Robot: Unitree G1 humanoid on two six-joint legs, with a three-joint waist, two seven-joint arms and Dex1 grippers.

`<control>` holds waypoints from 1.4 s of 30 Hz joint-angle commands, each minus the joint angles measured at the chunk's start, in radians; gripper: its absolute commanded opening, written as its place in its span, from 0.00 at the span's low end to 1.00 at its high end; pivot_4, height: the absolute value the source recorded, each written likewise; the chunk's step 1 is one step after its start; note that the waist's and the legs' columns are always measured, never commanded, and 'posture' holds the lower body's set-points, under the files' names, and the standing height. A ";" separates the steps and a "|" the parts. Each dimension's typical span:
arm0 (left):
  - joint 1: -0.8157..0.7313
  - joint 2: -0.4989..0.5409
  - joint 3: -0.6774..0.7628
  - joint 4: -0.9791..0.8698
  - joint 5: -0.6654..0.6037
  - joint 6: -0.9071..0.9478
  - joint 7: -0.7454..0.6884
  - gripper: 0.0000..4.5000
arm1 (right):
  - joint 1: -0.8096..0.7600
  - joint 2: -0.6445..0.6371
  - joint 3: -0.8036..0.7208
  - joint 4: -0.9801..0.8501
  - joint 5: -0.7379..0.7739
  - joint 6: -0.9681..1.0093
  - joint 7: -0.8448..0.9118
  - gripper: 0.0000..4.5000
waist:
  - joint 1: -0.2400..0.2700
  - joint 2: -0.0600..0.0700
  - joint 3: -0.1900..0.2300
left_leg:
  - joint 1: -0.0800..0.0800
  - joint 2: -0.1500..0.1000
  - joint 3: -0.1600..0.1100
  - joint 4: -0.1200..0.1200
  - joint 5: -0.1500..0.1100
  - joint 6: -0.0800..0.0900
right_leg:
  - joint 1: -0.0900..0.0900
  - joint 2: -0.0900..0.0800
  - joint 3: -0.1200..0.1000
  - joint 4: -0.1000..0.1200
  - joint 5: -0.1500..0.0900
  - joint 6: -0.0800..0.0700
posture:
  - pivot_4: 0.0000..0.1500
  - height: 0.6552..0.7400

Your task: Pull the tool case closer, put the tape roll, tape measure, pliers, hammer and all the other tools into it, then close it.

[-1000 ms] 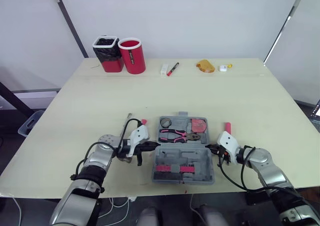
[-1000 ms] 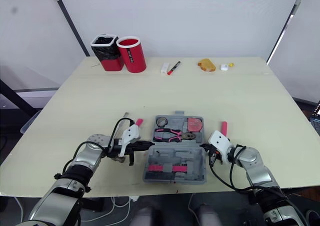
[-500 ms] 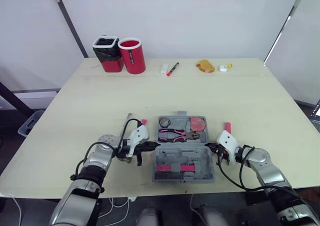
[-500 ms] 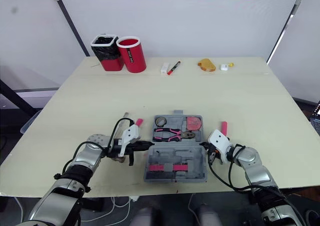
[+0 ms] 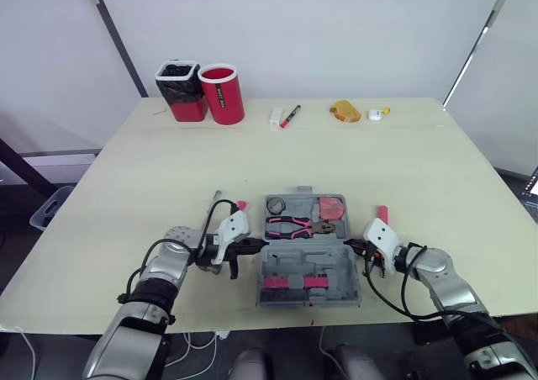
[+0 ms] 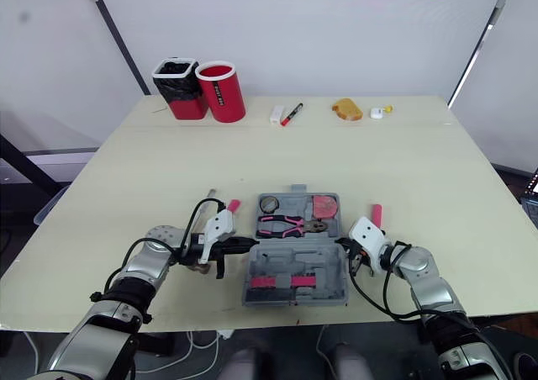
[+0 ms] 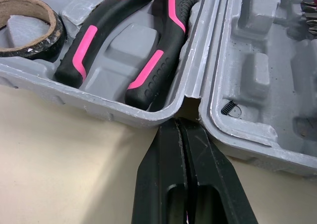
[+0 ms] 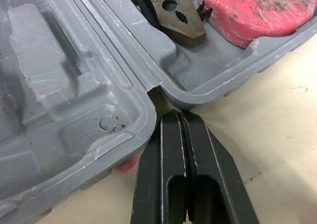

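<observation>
The grey tool case [image 5: 277,266] lies open near the table's front edge. Its far half holds a tape roll [image 5: 277,203], black-and-pink pliers [image 5: 294,224] and a red tape measure [image 5: 333,206]. My left gripper [image 5: 255,245] is shut, its tip at the hinge notch on the case's left side [image 7: 179,127]. My right gripper [image 5: 353,246] is shut too, tip at the hinge notch on the right side [image 8: 178,117]. A pink-tipped tool [image 5: 241,203] lies just left of the case, and a pink handle [image 5: 382,213] lies right of it.
At the table's far edge stand a red cup [image 5: 222,94] and a black-lined red bin [image 5: 181,90]. Farther right along that edge are a white box [image 5: 276,117], a marker [image 5: 290,116], an orange object [image 5: 345,111] and a small white item [image 5: 377,114].
Almost nothing: the case and the right gripper have crept very slightly to the left. Both grippers stay shut at the hinge line.
</observation>
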 commanded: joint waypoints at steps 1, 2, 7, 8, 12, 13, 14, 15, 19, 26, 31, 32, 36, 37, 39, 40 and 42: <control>0.004 -0.013 -0.019 -0.013 0.002 -0.016 -0.015 0.01 | -0.025 0.030 0.027 -0.025 0.017 -0.041 0.012 0.00 | 0.000 0.000 0.000 | 0.000 0.000 0.000 0.000 0.000 0.000 | 0.000 0.000 0.000 0.000 0.000 0.000 | 1.00 1.00; 0.004 -0.013 -0.019 -0.013 0.002 -0.016 -0.016 0.01 | -0.026 0.031 0.026 -0.023 0.017 -0.042 0.011 0.00 | 0.000 0.000 0.000 | 0.000 0.000 0.000 0.000 0.000 0.000 | 0.000 0.000 0.000 0.000 0.000 0.000 | 1.00 1.00; 0.005 -0.012 -0.020 -0.012 0.003 -0.017 -0.018 0.01 | -0.037 0.044 0.019 -0.012 0.022 -0.077 0.003 0.00 | -0.002 0.000 0.000 | 0.000 0.000 0.000 0.000 0.000 0.000 | 0.000 0.000 0.000 0.000 0.000 0.000 | 1.00 1.00; 0.005 -0.012 -0.020 -0.012 0.003 -0.016 -0.017 0.01 | -0.039 0.044 0.020 -0.010 0.020 -0.077 0.005 0.00 | -0.002 0.000 0.000 | 0.000 0.000 0.000 0.000 0.000 0.000 | 0.000 0.000 0.000 0.000 0.000 0.000 | 1.00 1.00; 0.005 -0.010 -0.021 -0.013 0.004 -0.016 -0.017 0.01 | -0.036 0.041 0.027 -0.004 0.014 -0.068 0.014 0.00 | -0.003 0.000 0.000 | 0.000 0.000 0.000 0.000 0.000 0.000 | 0.000 0.000 0.000 0.000 0.000 0.000 | 1.00 1.00; 0.005 -0.010 -0.021 -0.012 0.004 -0.017 -0.017 0.01 | -0.036 0.041 0.027 -0.004 0.013 -0.071 0.013 0.00 | -0.003 0.000 0.000 | 0.000 0.000 0.000 0.000 0.000 0.000 | 0.000 0.000 0.000 0.000 0.000 0.000 | 1.00 1.00; 0.005 -0.009 -0.020 -0.012 0.004 -0.017 -0.017 0.01 | -0.033 0.040 0.027 -0.005 0.014 -0.069 0.015 0.00 | -0.003 0.000 0.000 | 0.000 0.000 0.000 0.000 0.000 0.000 | 0.000 0.000 0.000 0.000 0.000 0.000 | 1.00 1.00; 0.005 -0.009 -0.020 -0.011 0.005 -0.018 -0.016 0.01 | -0.031 0.039 0.028 -0.007 0.014 -0.069 0.017 0.00 | -0.003 0.000 0.000 | 0.000 0.000 0.000 0.000 0.000 0.000 | 0.000 0.000 0.000 0.000 0.000 0.000 | 1.00 1.00; 0.003 -0.009 -0.021 -0.008 0.006 -0.019 -0.017 0.01 | -0.029 0.039 0.026 -0.007 0.013 -0.069 0.013 0.00 | -0.003 0.000 0.000 | 0.000 0.000 0.000 0.000 0.000 0.000 | 0.000 0.000 0.000 0.000 0.000 0.000 | 1.00 1.00; 0.002 -0.010 -0.023 -0.006 0.008 -0.021 -0.018 0.01 | -0.037 0.049 0.019 0.004 0.016 -0.099 0.000 0.00 | -0.003 0.000 0.000 | 0.000 0.000 0.000 0.000 0.000 0.000 | 0.000 0.000 0.000 0.000 0.000 0.000 | 1.00 1.00; 0.001 -0.011 -0.024 -0.005 0.010 -0.021 -0.017 0.01 | -0.037 0.049 0.023 0.009 0.013 -0.107 0.003 0.00 | -0.003 0.000 0.000 | 0.000 0.000 0.000 0.000 0.000 0.000 | 0.000 0.000 0.000 0.000 0.000 0.000 | 1.00 1.00; 0.002 -0.011 -0.024 -0.007 0.010 -0.021 -0.016 0.01 | -0.035 0.048 0.023 0.009 0.013 -0.106 0.004 0.00 | -0.003 0.000 0.000 | 0.000 0.000 0.000 0.000 0.000 0.000 | 0.000 0.000 0.000 0.000 0.000 0.000 | 1.00 1.00; 0.009 -0.010 -0.025 -0.012 0.009 -0.020 -0.017 0.01 | -0.035 0.047 0.023 0.012 0.012 -0.111 0.004 0.00 | -0.003 0.000 0.000 | 0.000 0.000 0.000 0.000 0.000 0.000 | 0.000 0.000 0.000 0.000 0.000 0.000 | 1.00 1.00; 0.009 -0.011 -0.025 -0.012 0.009 -0.020 -0.017 0.01 | -0.037 0.048 0.020 0.015 0.012 -0.116 0.000 0.00 | -0.003 0.000 0.000 | 0.000 0.000 0.000 0.000 0.000 0.000 | 0.000 0.000 0.000 0.000 0.000 0.000 | 1.00 1.00; 0.010 -0.011 -0.025 -0.012 0.009 -0.019 -0.016 0.01 | -0.042 0.051 0.019 0.020 0.012 -0.121 -0.002 0.00 | -0.003 0.000 0.000 | 0.000 0.000 0.000 0.000 0.000 0.000 | 0.000 0.000 0.000 0.000 0.000 0.000 | 1.00 1.00; 0.010 -0.012 -0.025 -0.012 0.009 -0.019 -0.016 0.01 | -0.044 0.051 0.020 0.023 0.011 -0.122 -0.001 0.00 | -0.003 0.000 0.000 | 0.000 0.000 0.000 0.000 0.000 0.000 | 0.000 0.000 0.000 0.000 0.000 0.000 | 1.00 1.00; 0.010 -0.012 -0.026 -0.012 0.009 -0.020 -0.016 0.01 | -0.047 0.053 0.021 0.028 0.010 -0.125 -0.002 0.00 | -0.003 0.000 0.000 | 0.000 0.000 0.000 0.000 0.000 0.000 | 0.000 0.000 0.000 0.000 0.000 0.000 | 1.00 1.00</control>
